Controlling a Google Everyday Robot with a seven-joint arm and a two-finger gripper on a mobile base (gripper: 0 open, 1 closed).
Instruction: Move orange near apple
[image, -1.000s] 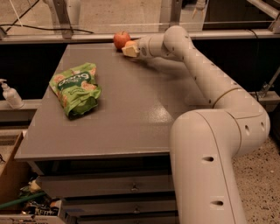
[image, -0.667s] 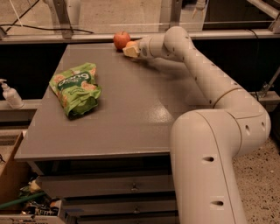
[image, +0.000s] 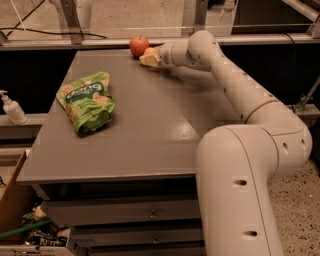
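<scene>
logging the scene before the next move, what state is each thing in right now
apple: resting at the far edge of the table
orange: close beside the apple on its right, partly hidden by the gripper
gripper: low at the far edge, right at the orange
chip bag: lying flat, crumpled, on the table's left side
pump bottle: upright, off the table to its left

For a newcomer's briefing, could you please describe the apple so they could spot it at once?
On the grey table, look to the far edge, where the gripper reaches. The apple is the red round fruit, left of the paler orange.
</scene>
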